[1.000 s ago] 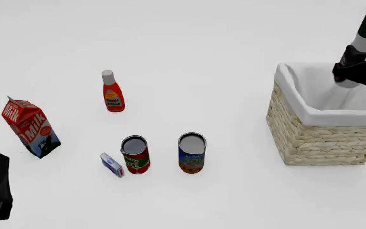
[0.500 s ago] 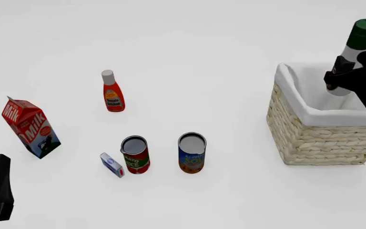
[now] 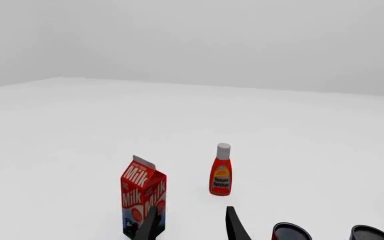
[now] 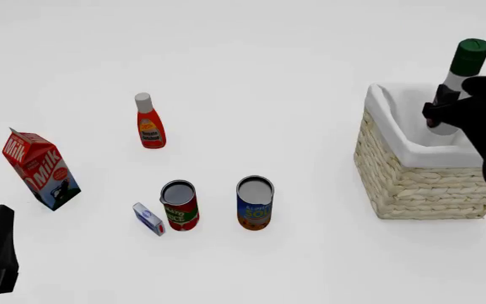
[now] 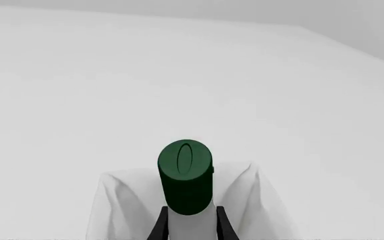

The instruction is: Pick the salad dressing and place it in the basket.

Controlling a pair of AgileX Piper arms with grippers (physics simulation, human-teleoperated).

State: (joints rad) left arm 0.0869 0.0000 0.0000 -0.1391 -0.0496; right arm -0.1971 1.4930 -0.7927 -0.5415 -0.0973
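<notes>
The salad dressing hangs above the open top of the basket, gripped by the right tool just below its dark green cap; its lower body is hidden behind the tool and arm, so how far it reaches into the basket cannot be told. In the right wrist view the cap stands between the two fingers, which close against the white neck, with the white cloth lining spread beneath. The bottle leans slightly, cap tilted towards the far right.

The basket sits at the right side of the worktop, well apart from the other goods. A red bottle with a white cap stands upright left of centre. Nearer the arms, a red can and a blue can stand side by side, with a small blue-and-white box just beside the red can. A milk carton stands at the far left. None of these lies between the bottle and the basket.

The left tool rests low at the near left corner, its fingers parted and holding nothing, pointing towards the milk carton and the red bottle.
</notes>
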